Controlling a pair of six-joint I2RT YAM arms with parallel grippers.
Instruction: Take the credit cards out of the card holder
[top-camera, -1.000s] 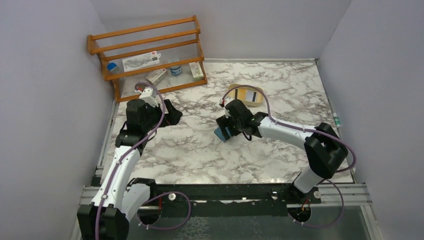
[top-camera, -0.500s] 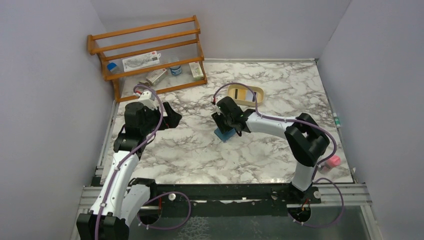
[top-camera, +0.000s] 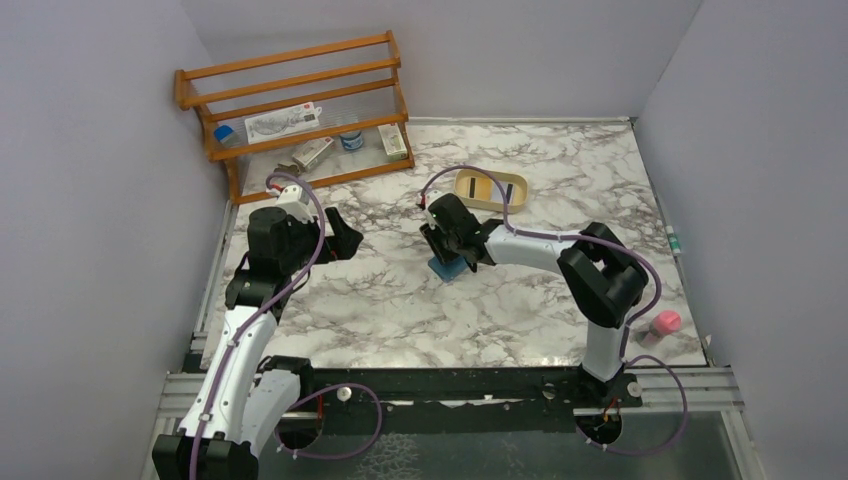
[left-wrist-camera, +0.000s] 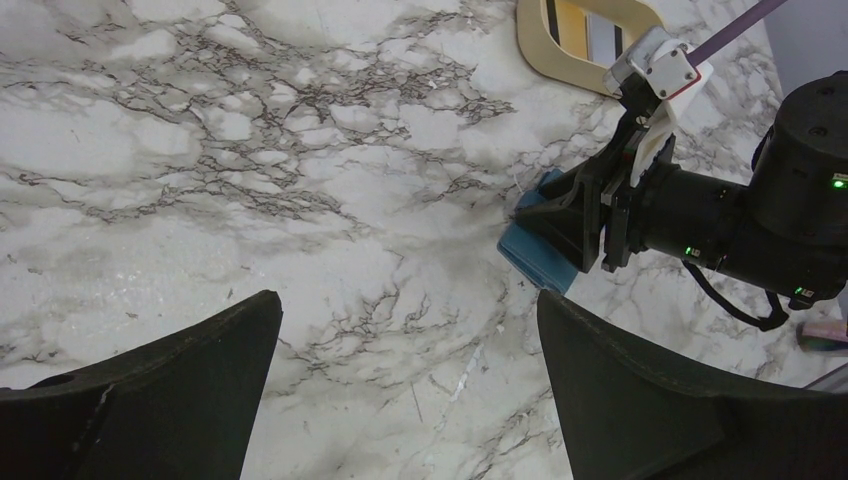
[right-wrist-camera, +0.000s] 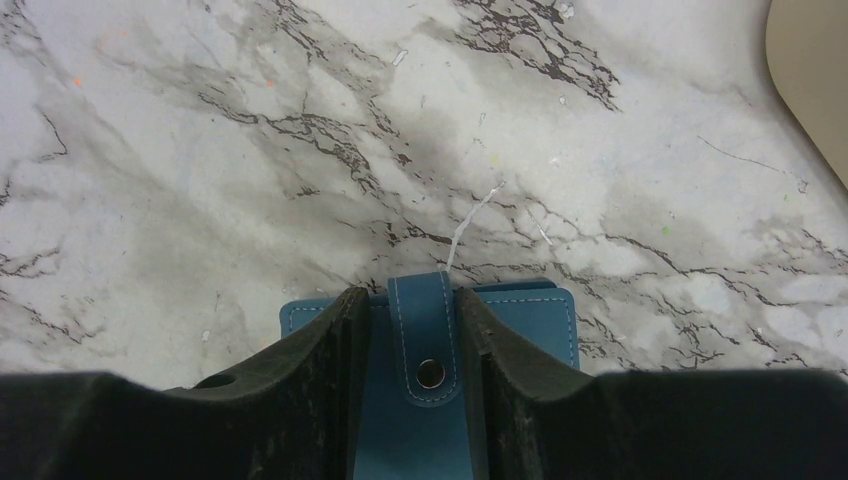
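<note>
Blue wallet (right-wrist-camera: 520, 320) folded shut on the marble table (top-camera: 400, 300), near the tan tray (top-camera: 515, 183). Right gripper (right-wrist-camera: 410, 300) half closed astride its snap tab (right-wrist-camera: 425, 340), fingers (right-wrist-camera: 330, 340) close on both sides; impossible to tell whether actually pinching. Left gripper (left-wrist-camera: 408, 300) wide open, empty, well apart.

looks like a robotics lab test cell, not anybody's home. the marble-print tabletop (top-camera: 400, 310) is boxed in by plain pale walls (top-camera: 90, 150) on three sides. two white-and-black robot arms, left arm (top-camera: 262, 290) and right arm (top-camera: 540, 248), are bolted to a black metal rail (top-camera: 450, 385) along the bottom of the frame. a wooden rack (top-camera: 300, 100) of small props sits upper left.
</note>
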